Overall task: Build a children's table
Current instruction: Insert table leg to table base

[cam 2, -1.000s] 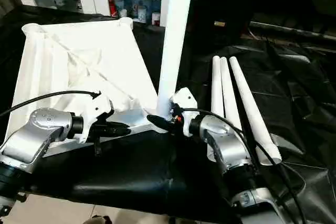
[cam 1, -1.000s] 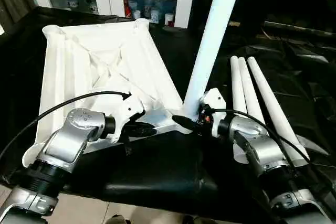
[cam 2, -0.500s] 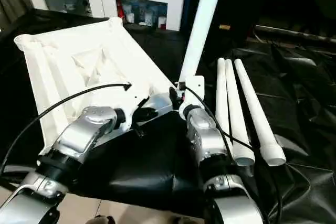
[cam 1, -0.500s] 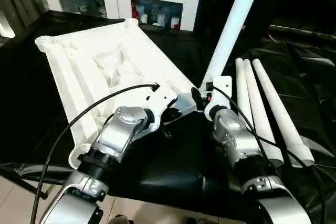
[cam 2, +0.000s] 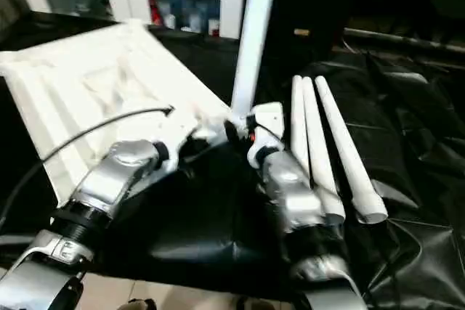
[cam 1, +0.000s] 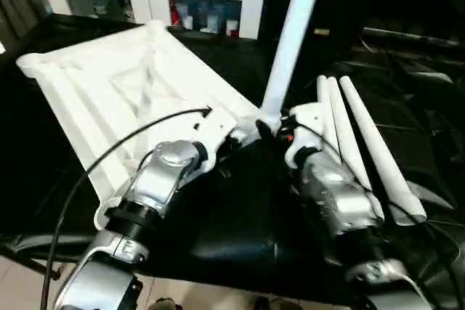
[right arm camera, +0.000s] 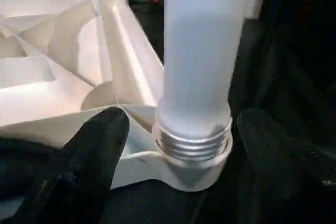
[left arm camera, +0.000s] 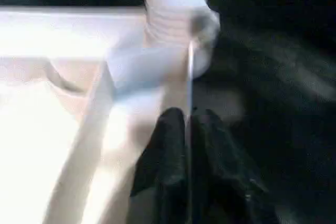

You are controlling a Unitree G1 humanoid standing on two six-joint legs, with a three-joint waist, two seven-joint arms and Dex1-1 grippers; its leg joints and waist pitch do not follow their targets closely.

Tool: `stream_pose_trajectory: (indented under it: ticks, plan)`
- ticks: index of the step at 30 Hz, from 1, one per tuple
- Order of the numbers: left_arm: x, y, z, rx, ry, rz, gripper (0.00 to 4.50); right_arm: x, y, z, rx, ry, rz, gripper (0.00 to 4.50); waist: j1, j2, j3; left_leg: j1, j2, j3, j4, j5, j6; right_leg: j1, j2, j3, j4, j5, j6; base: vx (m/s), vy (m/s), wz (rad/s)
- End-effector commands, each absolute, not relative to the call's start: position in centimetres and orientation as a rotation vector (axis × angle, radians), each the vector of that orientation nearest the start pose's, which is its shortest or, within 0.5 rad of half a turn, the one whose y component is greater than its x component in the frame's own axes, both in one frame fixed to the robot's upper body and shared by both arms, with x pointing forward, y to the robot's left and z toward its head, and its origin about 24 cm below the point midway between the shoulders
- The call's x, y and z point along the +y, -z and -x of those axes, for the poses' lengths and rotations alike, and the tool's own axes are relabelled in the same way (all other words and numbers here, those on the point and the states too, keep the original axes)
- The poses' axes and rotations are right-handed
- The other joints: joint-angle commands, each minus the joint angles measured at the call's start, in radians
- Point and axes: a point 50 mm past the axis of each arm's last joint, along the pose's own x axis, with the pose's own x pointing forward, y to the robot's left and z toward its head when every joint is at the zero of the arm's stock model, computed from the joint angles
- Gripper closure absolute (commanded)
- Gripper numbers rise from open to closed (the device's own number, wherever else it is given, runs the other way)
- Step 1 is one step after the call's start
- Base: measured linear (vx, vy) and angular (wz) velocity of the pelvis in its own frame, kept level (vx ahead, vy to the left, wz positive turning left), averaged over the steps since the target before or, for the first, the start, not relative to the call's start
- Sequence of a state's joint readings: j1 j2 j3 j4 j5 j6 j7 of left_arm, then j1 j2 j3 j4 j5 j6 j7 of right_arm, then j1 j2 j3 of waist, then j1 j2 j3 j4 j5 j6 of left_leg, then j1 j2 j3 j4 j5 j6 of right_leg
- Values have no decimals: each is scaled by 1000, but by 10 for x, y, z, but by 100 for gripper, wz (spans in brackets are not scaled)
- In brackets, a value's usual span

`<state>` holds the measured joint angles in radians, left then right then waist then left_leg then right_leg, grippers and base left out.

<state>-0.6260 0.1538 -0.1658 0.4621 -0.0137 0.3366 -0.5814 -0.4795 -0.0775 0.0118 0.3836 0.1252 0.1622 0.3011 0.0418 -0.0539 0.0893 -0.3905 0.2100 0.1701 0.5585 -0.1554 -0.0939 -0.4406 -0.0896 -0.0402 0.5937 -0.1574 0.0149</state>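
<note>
Threading isn't finished: in the right wrist view the upright leg [right arm camera: 202,56] shows bare screw threads above the corner socket [right arm camera: 191,169]. Right pincer [right arm camera: 178,150] is open, fingers either side of the leg base and apart from it, so the leg could tip or cross-thread if nudged.

Left wrist view: left pincer [left arm camera: 190,129] is clamped on a thin rim of the table top [left arm camera: 52,129], socket just beyond. A slip there lets the top spin.

Head views: top lies underside-up on the black-draped tabletop [cam 1: 240,230]; three spare legs [cam 1: 363,150] lie beside the right arm.
</note>
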Motion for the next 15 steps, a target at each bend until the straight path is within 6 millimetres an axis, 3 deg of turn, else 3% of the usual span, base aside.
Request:
stream_pose_trajectory:
  ticks: [1, 2, 4, 5, 6, 7, 8, 9, 11, 12, 13, 14, 15]
  plan:
    - [98, -105, -352, 161, 717, -173, 358, -119, -74, -329, 101, -465, 9, 78, 8, 5, -69, 9, 3, 12, -56, -188, 44, 61, -19, 25, -61, -139, -166, 0, 0, 0]
    - [102, -112, -354, 130, 701, -167, 358, -121, -74, -326, 105, -480, 24, 78, 8, 3, -70, 5, 3, 12, -54, -155, 53, 67, -17, 23, -51, -68, -186, 66, 14, 0]
    - [115, -125, -358, 75, 634, -172, 348, -124, -74, -321, 117, -501, 26, 78, 9, 5, -76, 12, 2, 14, -47, -112, 71, 68, -16, 24, -43, 20, -213, 0, 0, 0]
    - [124, -131, -360, 61, 587, -181, 327, -126, -72, -319, 130, -510, 30, 78, 7, 4, -78, 9, -1, 15, -43, -76, 85, 73, -14, 24, -36, 76, -231, 0, 0, 0]
    - [124, -131, -360, 61, 587, -181, 327, -126, -72, -319, 130, -510, 30, 78, 8, 4, -76, 11, -1, 17, -42, -71, 92, 73, -14, 24, -37, 89, -237, 0, 0, 0]
    - [139, -136, -361, 68, 529, -204, 318, -126, -69, -316, 147, -528, 55, 78, 9, 9, -76, 13, -2, 17, -41, -75, 99, 74, -16, 24, -36, 80, -247, 0, 0, 0]
    - [149, -138, -361, 73, 486, -222, 311, -125, -68, -315, 156, -535, 64, 78, 8, 6, -74, 13, 0, 17, -42, -82, 99, 74, -17, 25, -38, 66, -246, 0, 0, 0]
    - [176, -142, -360, 88, 367, -277, 306, -123, -65, -312, 182, -555, 88, 78, 6, 11, -73, 13, 2, 16, -44, -103, 92, 74, -18, 24, -40, 31, -241, 0, 0, 0]
    - [176, -142, -360, 88, 367, -277, 295, -123, -65, -312, 182, -555, 88, 78, 3, 11, -72, 13, 2, 16, -46, -125, 77, 73, -18, 24, -43, -12, -230, 0, 0, 0]
    - [217, -148, -351, 102, 188, -351, 295, -118, -61, -312, 212, -554, 101, 78, 2, 14, -71, 16, 6, 14, -49, -155, 54, 72, -20, 24, -45, -68, -223, 0, 0, 0]
    - [228, -150, -348, 105, 142, -374, 295, -117, -61, -313, 220, -554, 102, 78, -4, -4, -72, 12, 6, 15, -50, -161, 49, 74, -18, 24, -46, -86, -215, 0, 0, 0]
    - [252, -154, -339, 119, 40, -434, 295, -113, -59, -313, 238, -553, 103, 78, -7, -4, -68, 14, 7, 14, -54, -192, 33, 71, -20, 23, -50, -165, -191, 0, 0, 0]
    - [264, -157, -333, 131, -9, -471, 295, -111, -57, -314, 249, -550, 108, 78, -9, 9, -66, 19, 8, 13, -57, -216, 15, 63, -21, 25, -56, -222, -175, 0, 0, 0]
